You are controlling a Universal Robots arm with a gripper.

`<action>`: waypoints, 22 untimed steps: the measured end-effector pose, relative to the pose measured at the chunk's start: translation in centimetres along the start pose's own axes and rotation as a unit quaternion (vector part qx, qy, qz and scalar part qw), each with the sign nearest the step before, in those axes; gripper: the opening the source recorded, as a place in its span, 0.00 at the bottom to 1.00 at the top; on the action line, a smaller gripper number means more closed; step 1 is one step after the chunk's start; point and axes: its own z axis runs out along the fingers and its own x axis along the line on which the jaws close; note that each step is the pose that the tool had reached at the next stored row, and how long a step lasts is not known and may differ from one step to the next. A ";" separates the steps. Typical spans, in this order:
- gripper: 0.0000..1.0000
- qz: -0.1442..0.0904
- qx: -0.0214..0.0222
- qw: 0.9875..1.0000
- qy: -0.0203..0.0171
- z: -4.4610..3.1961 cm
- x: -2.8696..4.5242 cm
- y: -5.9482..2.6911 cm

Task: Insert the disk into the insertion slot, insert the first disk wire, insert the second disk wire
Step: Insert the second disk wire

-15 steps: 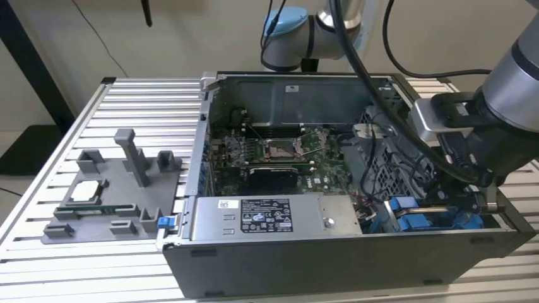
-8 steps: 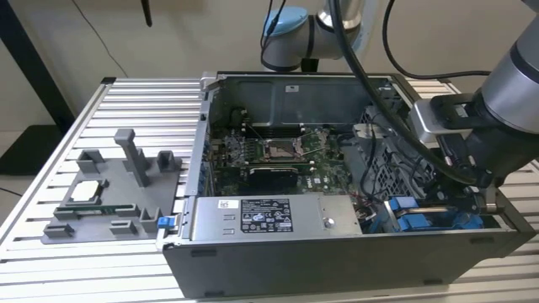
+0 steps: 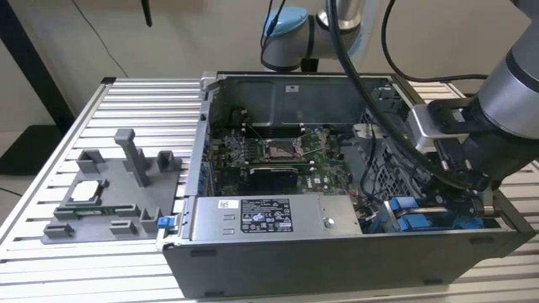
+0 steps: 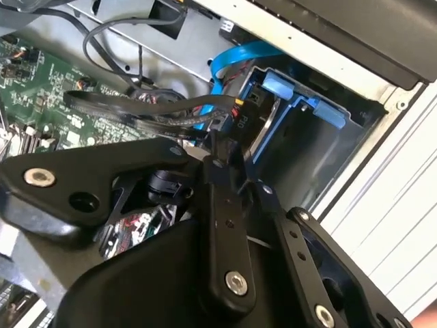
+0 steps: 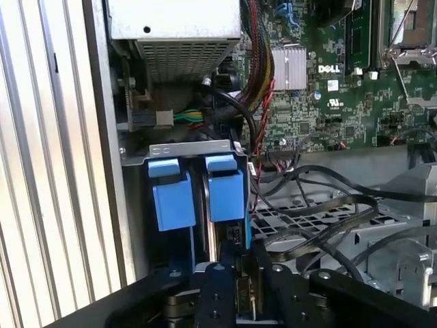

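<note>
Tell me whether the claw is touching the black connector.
Unclear: in the second wrist view the claw is open near the black connector at the drive bay.

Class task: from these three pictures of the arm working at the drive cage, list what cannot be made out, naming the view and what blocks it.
- Disk: in the first wrist view its label face is hidden between the blue rails of the insertion slot.
- Cage floor: in the exterior view, hidden behind the arm.
- Gripper: in the second wrist view its tips sit among black cables; whether they touch any is unclear.
- Connector seating: hidden by the gripper body in both wrist views.
</note>
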 end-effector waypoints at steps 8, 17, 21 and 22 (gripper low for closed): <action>1.00 0.000 0.000 1.000 0.001 -3.61 -0.74 -0.31; 1.00 0.000 0.000 1.000 0.001 -6.91 -1.41 -0.60; 1.00 0.000 0.000 1.000 0.001 -6.97 -1.43 -0.60; 1.00 0.000 0.000 1.000 0.001 -6.99 -1.43 -0.60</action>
